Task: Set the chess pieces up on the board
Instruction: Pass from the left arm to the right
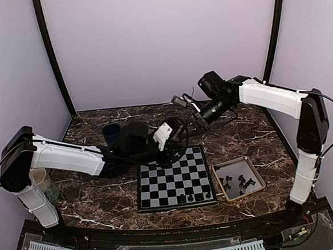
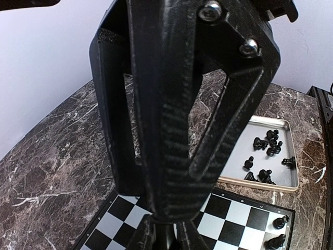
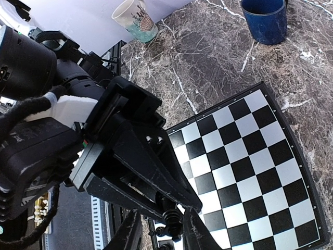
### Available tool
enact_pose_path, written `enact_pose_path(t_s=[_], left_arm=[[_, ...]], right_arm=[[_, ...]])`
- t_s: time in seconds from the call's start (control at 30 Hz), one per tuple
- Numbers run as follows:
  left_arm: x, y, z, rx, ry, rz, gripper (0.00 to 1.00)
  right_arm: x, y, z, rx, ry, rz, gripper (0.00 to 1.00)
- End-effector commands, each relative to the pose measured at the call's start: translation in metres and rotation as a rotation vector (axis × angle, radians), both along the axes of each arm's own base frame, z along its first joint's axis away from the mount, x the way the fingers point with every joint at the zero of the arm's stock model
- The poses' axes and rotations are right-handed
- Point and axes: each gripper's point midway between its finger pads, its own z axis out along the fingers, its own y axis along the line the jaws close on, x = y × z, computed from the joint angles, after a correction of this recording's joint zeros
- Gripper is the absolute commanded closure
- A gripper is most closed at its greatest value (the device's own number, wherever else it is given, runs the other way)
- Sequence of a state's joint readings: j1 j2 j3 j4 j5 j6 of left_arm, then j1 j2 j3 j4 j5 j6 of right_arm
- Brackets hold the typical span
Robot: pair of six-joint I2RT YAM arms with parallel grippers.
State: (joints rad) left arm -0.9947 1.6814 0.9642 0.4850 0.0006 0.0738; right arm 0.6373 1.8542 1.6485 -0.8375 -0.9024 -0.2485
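Over the far edge of the board (image 1: 170, 179) I have the left gripper (image 3: 179, 204) and the right gripper (image 2: 161, 211) tip to tip, above the squares. The board lies flat, its near edge almost parallel with the table's, just left of the tray (image 1: 256, 171). Four pieces (image 1: 199, 196) stand upright in its nearest row, towards the right end, long axes vertical. The other pieces (image 1: 239, 181) lie jumbled in the tray, some upright, some tipped, pointing no common way. In the right wrist view that gripper's fingers (image 3: 192, 234) sit a little apart with small dark shapes in the gap. I cannot tell whether one is held or all stand on the board below. The left fingers look drawn in narrow, and I cannot tell whether they hold anything. The table (image 1: 102, 192) is dark marble with white veins. A mug (image 1: 42, 185) and a blue cup (image 1: 111, 133) sit to the left, and pale lilac walls (image 1: 161, 45) close it in.
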Motion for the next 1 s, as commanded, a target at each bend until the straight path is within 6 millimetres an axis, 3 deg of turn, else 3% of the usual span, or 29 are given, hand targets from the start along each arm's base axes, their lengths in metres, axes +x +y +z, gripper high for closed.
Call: enact_pose_path(t_s=[0.0,0.27,0.5,0.7,0.97], left_arm=[[-0.003,0.005,0.032,-0.080,-0.035,0.004,0.83],[-0.004,0.006,0.032,-0.086,-0.031,0.002,0.83],[-0.006,0.006,0.031,-0.086,-0.024,-0.003,0.83],[-0.006,0.006,0.030,-0.088,-0.016,-0.006,0.82],[-0.007,0.005,0.029,-0.087,-0.014,-0.012,0.82]], right_arm=[[-0.003,0.004,-0.009,-0.021,0.009,0.009,0.71],[-0.004,0.006,-0.013,-0.030,0.011,0.012,0.70],[-0.005,0.007,-0.007,-0.013,0.013,0.017,0.78],[-0.005,0.009,-0.001,0.003,0.015,0.016,0.71],[-0.007,0.011,0.001,0.021,0.028,0.029,0.85]])
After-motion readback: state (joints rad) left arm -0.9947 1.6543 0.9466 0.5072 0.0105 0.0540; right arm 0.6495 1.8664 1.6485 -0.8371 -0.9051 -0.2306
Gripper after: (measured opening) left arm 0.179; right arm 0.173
